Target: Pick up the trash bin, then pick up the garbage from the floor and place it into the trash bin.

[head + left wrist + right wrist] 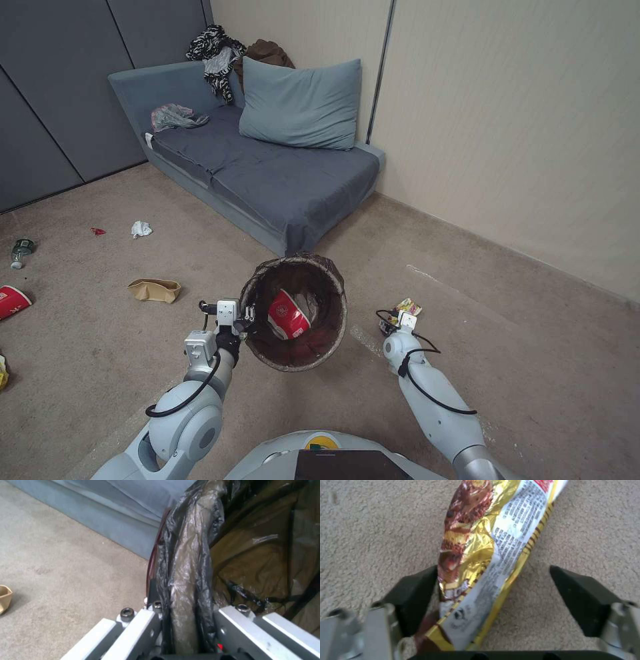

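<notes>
- Left end effector (244, 325) is clenched on the bin (294, 311) rim, holding it above the floor; a cup (287, 315) lies inside.
- Right end effector (493, 597) is released, straddling a wrapper (486, 555) on the floor.
- Risk: the wrapper touches only one finger, so closing may push it aside.
- The bin's rim is covered by the liner.

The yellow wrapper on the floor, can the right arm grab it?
Probably yes. The open right gripper straddles the wrapper on bare carpet, with nothing in between; one jaw already touches it.
</notes>
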Tool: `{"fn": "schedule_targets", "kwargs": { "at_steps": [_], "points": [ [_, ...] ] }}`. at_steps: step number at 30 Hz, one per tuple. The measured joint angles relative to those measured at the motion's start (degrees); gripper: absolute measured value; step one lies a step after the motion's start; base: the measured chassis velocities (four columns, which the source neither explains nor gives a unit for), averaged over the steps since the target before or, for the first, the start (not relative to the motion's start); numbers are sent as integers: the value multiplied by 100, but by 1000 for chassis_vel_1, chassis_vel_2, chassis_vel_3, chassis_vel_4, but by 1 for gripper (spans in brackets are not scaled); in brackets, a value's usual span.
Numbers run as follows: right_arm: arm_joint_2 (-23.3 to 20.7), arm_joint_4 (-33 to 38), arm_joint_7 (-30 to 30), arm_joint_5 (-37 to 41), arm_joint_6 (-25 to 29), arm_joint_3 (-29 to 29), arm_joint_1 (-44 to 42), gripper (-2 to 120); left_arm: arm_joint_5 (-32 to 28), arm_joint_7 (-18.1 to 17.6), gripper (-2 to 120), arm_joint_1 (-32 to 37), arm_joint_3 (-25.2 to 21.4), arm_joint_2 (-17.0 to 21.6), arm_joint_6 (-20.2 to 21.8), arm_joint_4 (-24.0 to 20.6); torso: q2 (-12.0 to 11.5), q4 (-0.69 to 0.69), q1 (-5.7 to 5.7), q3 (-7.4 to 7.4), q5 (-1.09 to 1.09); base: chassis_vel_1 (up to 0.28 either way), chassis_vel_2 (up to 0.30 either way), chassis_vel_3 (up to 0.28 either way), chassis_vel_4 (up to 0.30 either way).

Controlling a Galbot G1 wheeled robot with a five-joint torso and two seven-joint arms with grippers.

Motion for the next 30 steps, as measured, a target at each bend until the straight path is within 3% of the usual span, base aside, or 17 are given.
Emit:
{"fn": "schedule_targets", "kwargs": {
  "at_steps": [6, 21, 30],
  "points": [
    [4, -37, -67, -76, -2, -12, -1, 53, -1, -1, 2, 5, -11, 12, -8, -24, 0, 0, 0, 0, 0, 0, 0, 0, 0],
    [45, 9, -34, -136, -34, -24, -20, 0, -39, -10, 2, -5, -27, 61, -30, -56, 0, 0, 0, 0, 0, 0, 0, 0, 0],
    [10, 376, 155, -149, -15, 34, -114, 0, -127, -17, 2, -49, 3, 106, -23, -59, 0, 0, 0, 0, 0, 0, 0, 0, 0]
  ]
}}
